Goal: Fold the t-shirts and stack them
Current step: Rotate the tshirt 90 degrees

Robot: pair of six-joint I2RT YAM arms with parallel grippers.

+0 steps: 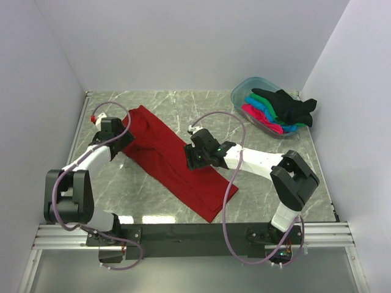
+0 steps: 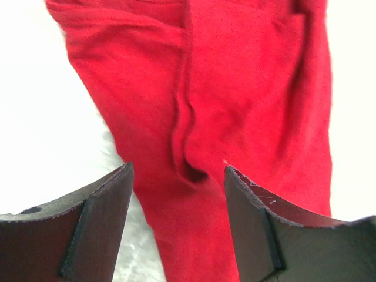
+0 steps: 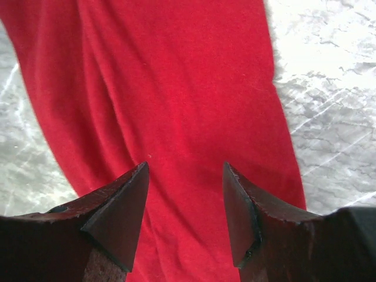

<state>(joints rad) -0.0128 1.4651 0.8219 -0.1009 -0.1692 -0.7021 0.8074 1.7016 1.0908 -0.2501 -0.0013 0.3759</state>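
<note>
Red shirt [image 1: 177, 165] lies as a long diagonal strip mid-table; we see left gripper [image 1: 125, 137] and right gripper [image 1: 195, 157] parted, empty, over it. All views show creases (top view: bare marble [image 1: 171, 101] flanks both edges).
</note>
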